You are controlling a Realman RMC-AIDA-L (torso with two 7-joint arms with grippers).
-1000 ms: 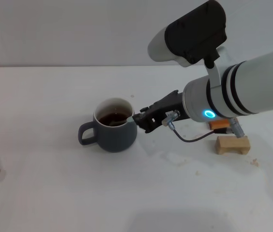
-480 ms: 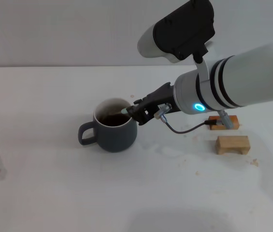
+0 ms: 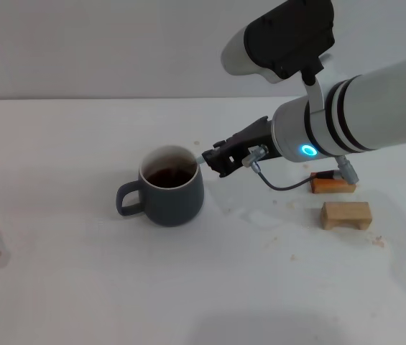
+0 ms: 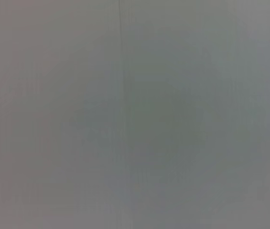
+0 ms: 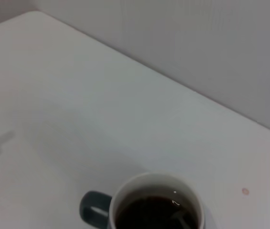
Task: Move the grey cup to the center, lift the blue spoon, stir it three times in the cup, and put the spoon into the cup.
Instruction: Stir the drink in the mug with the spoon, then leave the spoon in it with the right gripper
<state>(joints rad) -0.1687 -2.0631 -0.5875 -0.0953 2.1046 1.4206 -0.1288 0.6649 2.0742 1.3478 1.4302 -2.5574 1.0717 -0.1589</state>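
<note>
The grey cup point(image 3: 168, 188) stands on the white table, handle toward my left, with dark brown liquid inside; it also shows in the right wrist view point(image 5: 154, 205). My right gripper point(image 3: 210, 159) is just off the cup's right rim, slightly above it, shut on the pale end of the blue spoon point(image 3: 201, 159). The spoon slants down toward the liquid, and a faint trace of its bowl point(image 5: 178, 217) shows there. My left gripper is out of view, and the left wrist view shows only plain grey.
A light wooden block point(image 3: 345, 214) and a small orange block point(image 3: 333, 185) lie on the table under my right arm. Wet marks point(image 3: 254, 218) and crumbs lie between cup and blocks. A grey wall stands behind the table.
My right gripper with the spoon moved from the cup's front right rim up over the rim, then back to the right, now just outside the rim. The cup stayed put.
</note>
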